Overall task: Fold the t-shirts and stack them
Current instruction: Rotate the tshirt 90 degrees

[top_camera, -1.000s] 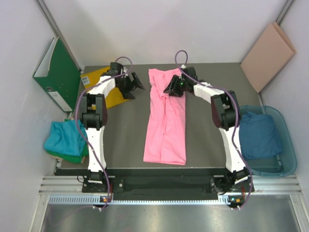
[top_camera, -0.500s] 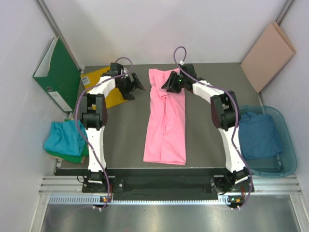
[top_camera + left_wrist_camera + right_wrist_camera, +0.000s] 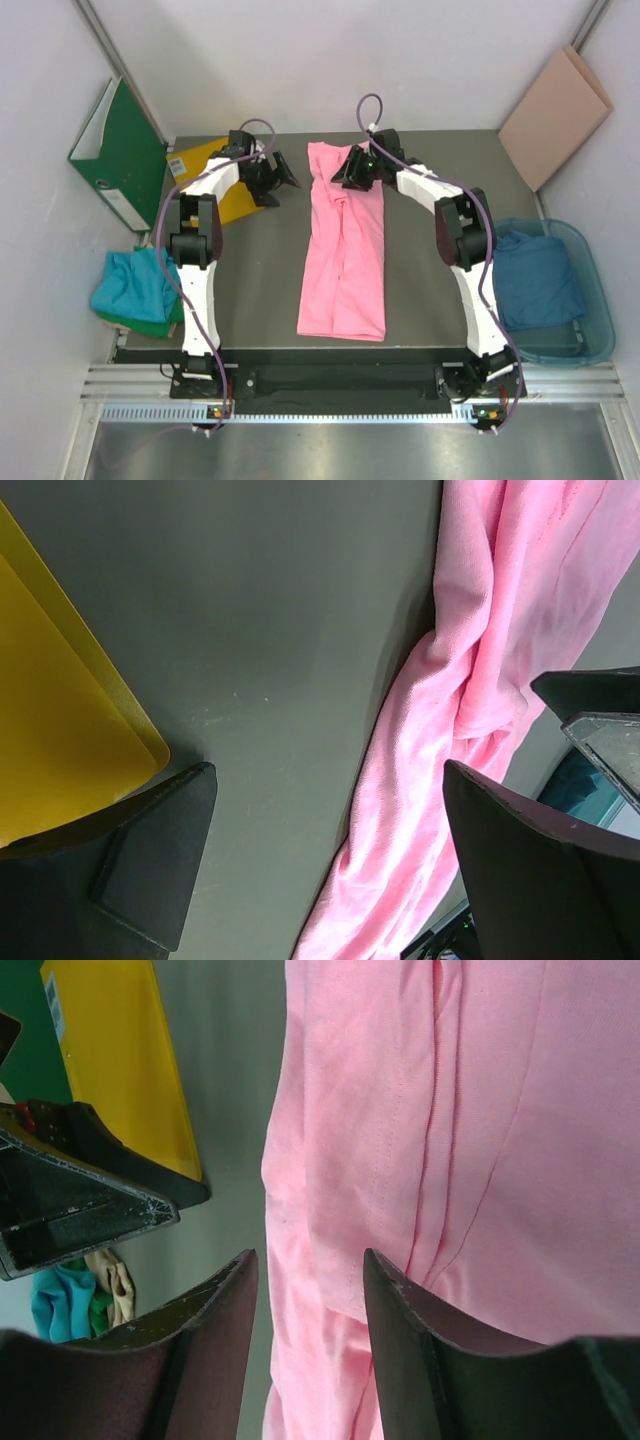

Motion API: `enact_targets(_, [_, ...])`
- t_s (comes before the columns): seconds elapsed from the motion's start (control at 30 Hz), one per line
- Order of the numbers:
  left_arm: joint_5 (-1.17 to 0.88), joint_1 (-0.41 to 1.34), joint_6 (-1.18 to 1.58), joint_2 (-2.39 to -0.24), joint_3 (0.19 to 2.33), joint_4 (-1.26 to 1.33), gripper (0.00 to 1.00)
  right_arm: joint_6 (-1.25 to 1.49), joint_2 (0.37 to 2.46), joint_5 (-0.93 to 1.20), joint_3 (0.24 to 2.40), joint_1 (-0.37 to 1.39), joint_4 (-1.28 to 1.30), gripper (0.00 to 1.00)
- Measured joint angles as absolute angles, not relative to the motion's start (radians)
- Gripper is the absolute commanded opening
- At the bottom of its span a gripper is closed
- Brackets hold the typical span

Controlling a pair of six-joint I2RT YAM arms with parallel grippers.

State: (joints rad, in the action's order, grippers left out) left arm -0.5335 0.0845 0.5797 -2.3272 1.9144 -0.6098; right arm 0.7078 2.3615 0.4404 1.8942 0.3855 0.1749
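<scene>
The top view looks down from high behind the near edge of the table (image 3: 260, 280), taking all of it in. Both wrist views sit close over its far end, facing down. All three share the pink shirt (image 3: 345, 250) and the yellow sheet (image 3: 203, 155).

Bright, even light with soft, faint shadows; wrist views blur close-up.
</scene>
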Motion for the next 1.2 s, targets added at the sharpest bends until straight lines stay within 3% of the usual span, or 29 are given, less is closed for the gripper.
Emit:
enact_targets(0.6, [-0.538, 0.084, 0.577, -2.327, 1.907, -0.610, 0.99, 0.662, 2.360, 0.400, 1.872, 0.385, 0.221, 0.48])
enact_targets(1.2, [-0.542, 0.084, 0.577, -2.327, 1.905, -0.610, 0.99, 0.641, 2.373, 0.424, 1.934, 0.391, 0.287, 0.40])
